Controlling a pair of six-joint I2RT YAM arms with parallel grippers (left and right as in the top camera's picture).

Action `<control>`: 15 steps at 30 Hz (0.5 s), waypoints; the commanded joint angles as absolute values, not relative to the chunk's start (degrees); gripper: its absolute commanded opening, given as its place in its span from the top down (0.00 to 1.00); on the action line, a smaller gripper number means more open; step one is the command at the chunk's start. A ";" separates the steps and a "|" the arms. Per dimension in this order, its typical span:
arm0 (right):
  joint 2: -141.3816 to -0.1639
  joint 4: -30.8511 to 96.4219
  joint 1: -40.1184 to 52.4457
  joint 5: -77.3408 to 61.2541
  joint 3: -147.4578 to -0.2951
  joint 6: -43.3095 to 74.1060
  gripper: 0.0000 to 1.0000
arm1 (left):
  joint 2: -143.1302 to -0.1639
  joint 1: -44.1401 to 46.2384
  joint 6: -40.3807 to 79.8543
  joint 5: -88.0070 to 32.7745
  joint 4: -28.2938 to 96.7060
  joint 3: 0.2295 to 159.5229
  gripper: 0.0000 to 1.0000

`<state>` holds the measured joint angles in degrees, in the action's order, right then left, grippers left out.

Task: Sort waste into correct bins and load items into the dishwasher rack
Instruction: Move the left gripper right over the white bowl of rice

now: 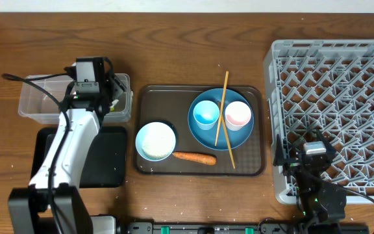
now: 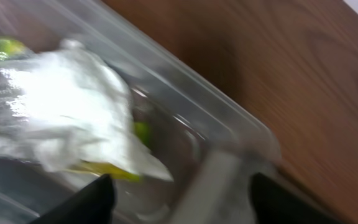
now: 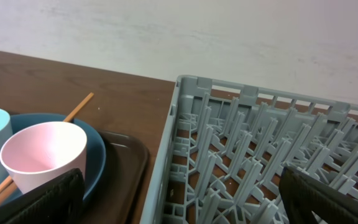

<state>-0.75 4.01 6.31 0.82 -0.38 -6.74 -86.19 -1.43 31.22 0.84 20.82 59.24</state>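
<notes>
- Found in the clear tub (image 1: pixel 34 104): the wrapper (image 2: pixel 61 106), crumpled, lying loose against the wall.
- Hovering right over it with the left claw (image 2: pixel 185 202), fingers well apart, gripping nothing.
- Judged featherlight, soft and springy; likely to stay where it lies, needing no further hold.
- Waiting at the near edge of the rack (image 3: pixel 260 143) with the right claw (image 3: pixel 185 205), spread to its widest and empty, well to the right of the pink cup (image 3: pixel 42 152).
- Probably next: the carrot (image 1: pixel 195 157), on the brown tray (image 1: pixel 252 170), just beside the bowl (image 1: pixel 156 142).
- Expect it firm, smooth, tapered and prone to rolling; pinch across the thick middle, fingers square to its length.
- For the blue cup (image 1: pixel 206 112) and pink cup on the plate (image 1: pixel 200 133): probably light, stiff, slick; clamp one wall at the rim.
- For the chopsticks (image 1: pixel 222 107): thin, light, easily flicked away; take near an end reaching past the plate.
</notes>
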 commanded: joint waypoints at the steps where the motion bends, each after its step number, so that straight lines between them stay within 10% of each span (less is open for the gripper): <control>1: -0.67 4.25 5.91 0.60 -0.32 -7.38 0.01 | -81.56 -0.89 25.96 -9.08 22.09 59.13 0.37; 15: -0.67 4.25 5.93 0.60 -0.32 -7.38 0.01 | -72.42 14.33 30.57 -10.09 38.41 59.13 0.46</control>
